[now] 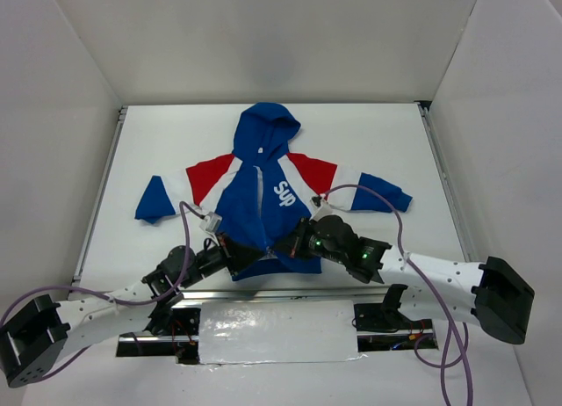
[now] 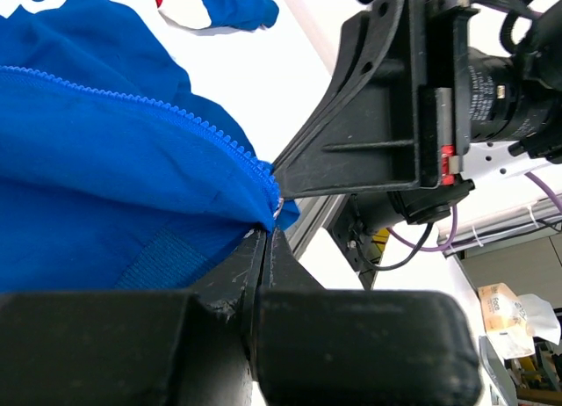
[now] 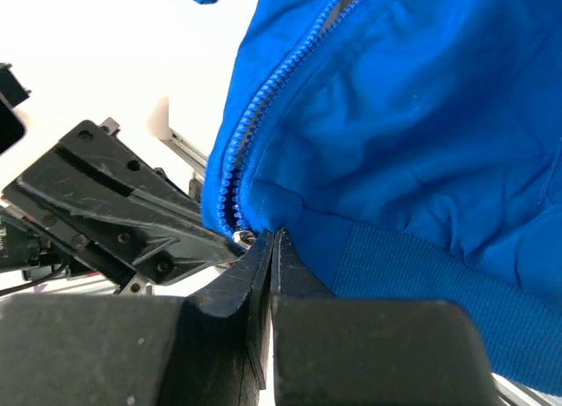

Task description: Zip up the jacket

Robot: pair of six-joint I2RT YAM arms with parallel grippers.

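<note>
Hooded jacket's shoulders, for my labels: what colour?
Red shoulder panels on blue hooded jacket; top external view.

table (image 1: 369,151): white, enclosed by 3 white walls (image 1: 263,37) | rails (image 1: 98,195): metal, fitted along 2 side edges | panel (image 1: 277,331): shiny, laid at near edge | cardboard box (image 2: 502,305): seen off-table

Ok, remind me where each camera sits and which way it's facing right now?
Top external: above and behind the bases, looking down on the table and the jacket; both arms show, left gripper and right gripper meeting at the hem.
Left wrist: looks along its own shut fingers at the zipper bottom, right gripper opposite.
Right wrist: the mirror view, left gripper opposite.
Shared: both wrist views show the zipper bottom.
</note>
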